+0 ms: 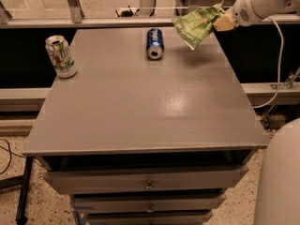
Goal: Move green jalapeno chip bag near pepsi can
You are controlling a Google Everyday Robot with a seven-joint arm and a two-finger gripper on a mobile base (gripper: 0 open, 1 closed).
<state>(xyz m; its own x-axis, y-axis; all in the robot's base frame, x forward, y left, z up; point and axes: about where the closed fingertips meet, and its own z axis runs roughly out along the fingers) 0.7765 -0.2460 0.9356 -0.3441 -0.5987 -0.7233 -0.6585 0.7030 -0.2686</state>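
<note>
The green jalapeno chip bag point(198, 25) hangs in the air above the far right part of the grey table point(140, 107), held by its right end. My gripper point(223, 20) is shut on that end, at the upper right, with the white arm behind it. The pepsi can point(155, 43), dark blue with a silver top, lies on its side at the far middle of the table, to the left of the bag and a little below it.
A white-and-green can point(61, 56) stands upright at the far left of the table. Drawers point(149, 182) sit under the tabletop's front edge. A white rounded robot part point(280, 177) is at the lower right. A cable point(280, 64) hangs at the right.
</note>
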